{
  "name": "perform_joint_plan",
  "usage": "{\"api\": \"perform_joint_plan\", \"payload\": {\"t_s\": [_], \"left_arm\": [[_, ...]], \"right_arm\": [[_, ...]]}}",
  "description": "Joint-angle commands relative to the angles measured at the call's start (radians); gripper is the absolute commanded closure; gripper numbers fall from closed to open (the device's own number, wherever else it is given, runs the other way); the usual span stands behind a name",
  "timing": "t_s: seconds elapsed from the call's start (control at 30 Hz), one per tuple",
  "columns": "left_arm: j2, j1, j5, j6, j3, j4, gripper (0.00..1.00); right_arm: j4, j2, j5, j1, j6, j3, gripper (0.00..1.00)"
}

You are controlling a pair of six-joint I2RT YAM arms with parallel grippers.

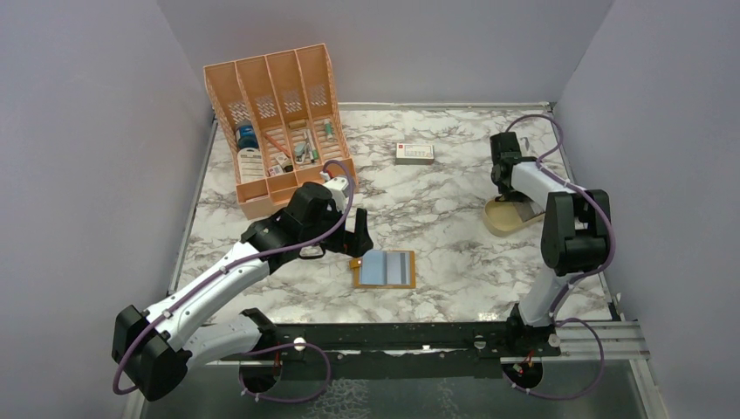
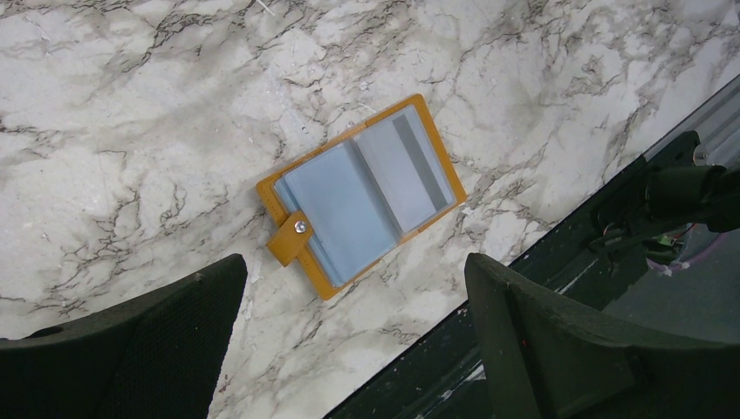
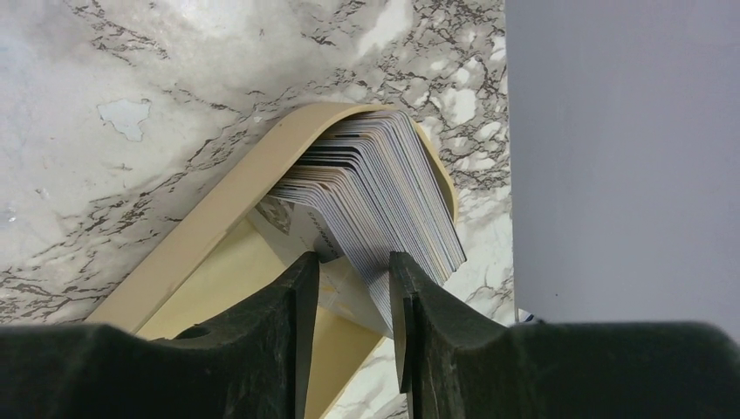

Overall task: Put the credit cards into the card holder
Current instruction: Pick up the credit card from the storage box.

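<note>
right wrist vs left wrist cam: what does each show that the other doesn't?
Right wrist only: a fanned stack of thin grey cards in a tan oval dish, the right gripper straddling its lower corner; grip unclear. Left wrist only: the open mustard-orange card holder lying flat, grey-blue pockets up, below the wide-open left gripper. Both: the white marble tabletop.

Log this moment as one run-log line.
left gripper: open, pointed at opened mustard-orange folding card holder | right gripper: jaws astride stacked grey-silver credit cards in tan oval dish, grip unclear
</note>
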Motion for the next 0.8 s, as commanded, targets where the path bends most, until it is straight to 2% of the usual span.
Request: {"api": "perform_joint_plan", "payload": {"t_s": [0.0, 0.6, 0.77], "left_arm": [[-0.007, 0.005, 0.007, 0.007, 0.000, 0.019, 0.01], [0.000, 0.008, 0.030, 0.011, -0.003, 0.027, 0.01], [0.002, 0.011, 0.023, 0.006, -0.005, 0.027, 0.01]], "right_arm": [[0.050, -0.041, 0.062, -0.008, -0.005, 0.000, 0.65], [0.036, -0.061, 0.059, -0.008, 0.008, 0.006, 0.76], [0.007, -0.074, -0.004, -0.008, 0.029, 0.025, 0.80]]}}
